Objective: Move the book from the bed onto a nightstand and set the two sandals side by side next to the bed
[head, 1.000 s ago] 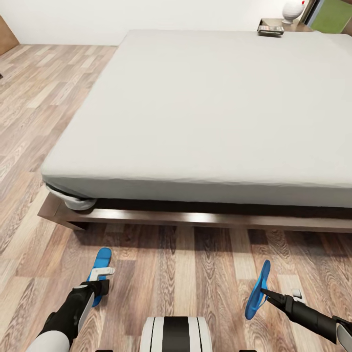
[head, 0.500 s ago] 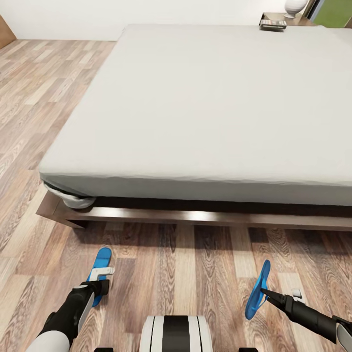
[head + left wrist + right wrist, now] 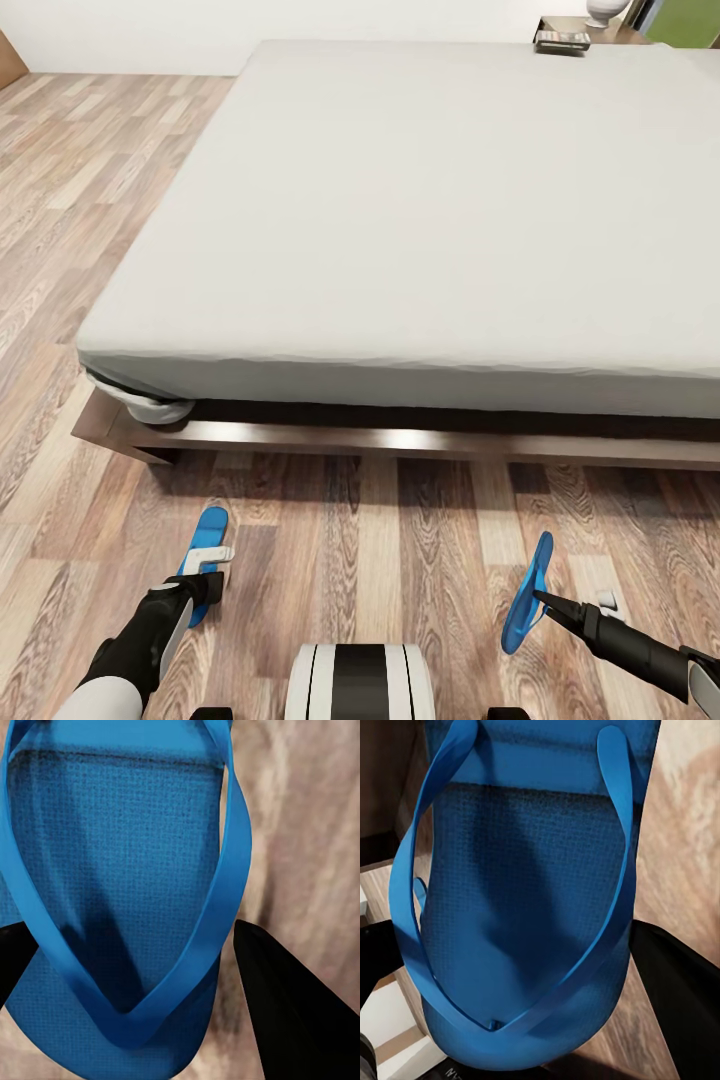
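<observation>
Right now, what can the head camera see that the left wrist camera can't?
Head view alone: the bed, a nightstand beyond its far corner with small items on top, the right gripper holding the other sandal.

Left wrist view alone: a close look at the left sandal's woven sole and toe strap between two dark fingers.

Both: that sandal, the left gripper, wood floor.

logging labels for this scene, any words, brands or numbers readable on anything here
None can be read.
book on the nightstand: cover lettering too small and blurred.
sandal in the left tool: no print.
sandal in the right tool: no print.
</observation>
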